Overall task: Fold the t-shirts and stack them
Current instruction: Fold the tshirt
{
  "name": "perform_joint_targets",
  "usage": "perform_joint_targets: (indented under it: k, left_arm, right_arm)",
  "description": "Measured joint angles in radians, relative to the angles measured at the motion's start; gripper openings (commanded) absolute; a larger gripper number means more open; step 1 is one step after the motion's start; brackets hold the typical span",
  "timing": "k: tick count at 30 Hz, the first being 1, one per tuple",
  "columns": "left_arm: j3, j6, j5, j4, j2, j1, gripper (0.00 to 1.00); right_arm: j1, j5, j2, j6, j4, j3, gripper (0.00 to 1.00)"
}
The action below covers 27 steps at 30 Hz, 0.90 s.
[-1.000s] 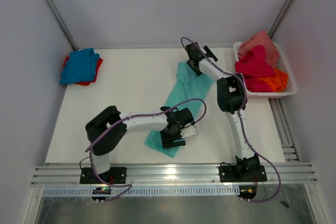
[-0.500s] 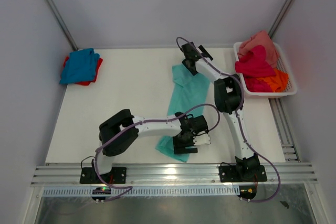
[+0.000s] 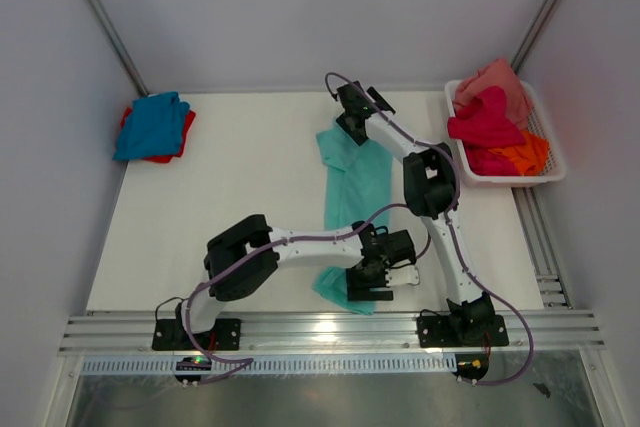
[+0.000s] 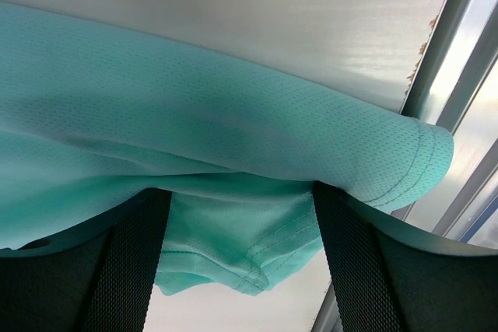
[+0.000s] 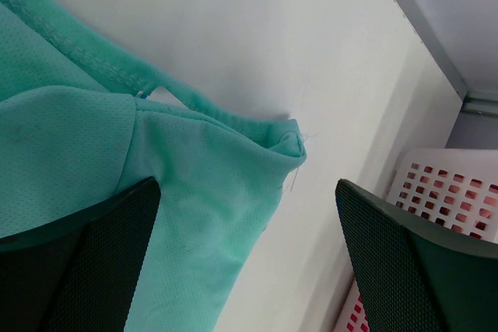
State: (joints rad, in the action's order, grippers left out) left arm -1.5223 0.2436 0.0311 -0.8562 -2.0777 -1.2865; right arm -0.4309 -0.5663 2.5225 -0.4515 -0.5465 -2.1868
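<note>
The mint-teal t-shirt (image 3: 350, 187) lies as a long narrow strip from the far middle of the table towards the near edge. My left gripper (image 3: 368, 289) is at its near end. In the left wrist view a bunched hem of the shirt (image 4: 233, 246) fills the gap between the jaws and lies on the table; the gripper (image 4: 241, 215) is not closed on it but presses and drags it. My right gripper (image 3: 347, 127) is at the far end. In the right wrist view it (image 5: 247, 192) is open, its left finger over the shirt's collar end (image 5: 179, 184), which lies flat.
A blue tee (image 3: 150, 123) lies folded on a red one (image 3: 186, 133) at the far left. The white mesh basket (image 3: 505, 180) at the far right holds magenta (image 3: 485, 122), orange (image 3: 522, 155) and salmon pink (image 3: 492, 79) tees. Metal rails (image 3: 330, 332) run along the near edge.
My left gripper has swung right along the near edge, dragging the shirt's near end with it. My right gripper has shifted left at the far end. The strip now runs nearly straight front to back.
</note>
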Motion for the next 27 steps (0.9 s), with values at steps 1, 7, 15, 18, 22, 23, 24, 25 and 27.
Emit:
perform_joint_targets:
  k: [1, 7, 15, 18, 22, 23, 24, 25, 27]
  left_arm:
    - [-0.008, 0.000, 0.000, -0.002, -0.005, -0.002, 0.76]
    - [-0.055, 0.003, 0.002, -0.007, -0.034, -0.017, 0.76]
    - [-0.119, 0.002, 0.005, -0.013, -0.074, -0.039, 0.76]
    - [-0.119, -0.001, 0.005, -0.011, -0.074, -0.040, 0.76]
    - [-0.126, -0.013, 0.002, -0.012, -0.074, -0.041, 0.77]
    - [-0.127, -0.021, -0.002, -0.012, -0.074, -0.042, 0.77]
    - [-0.131, -0.028, -0.005, -0.013, -0.074, -0.043, 0.77]
    - [-0.136, -0.033, -0.012, -0.014, -0.076, -0.044, 0.77]
    - [-0.151, -0.048, -0.032, -0.014, -0.082, -0.049, 0.79]
  right_arm:
    - [-0.001, 0.004, 0.000, -0.001, 0.000, -0.001, 1.00]
    - [-0.008, 0.027, 0.000, -0.010, 0.000, -0.003, 0.99]
    - [-0.035, 0.058, 0.000, -0.019, -0.001, -0.013, 0.99]
    - [-0.043, 0.060, 0.000, -0.021, 0.001, -0.012, 0.99]
    - [-0.044, 0.059, 0.000, -0.022, 0.009, -0.008, 0.99]
    - [-0.044, 0.058, 0.000, -0.022, 0.010, -0.008, 0.99]
    - [-0.044, 0.057, 0.000, -0.022, 0.011, -0.008, 0.99]
    - [-0.045, 0.056, 0.000, -0.022, 0.012, -0.008, 1.00]
    - [-0.045, 0.056, 0.000, -0.022, 0.015, -0.007, 0.99]
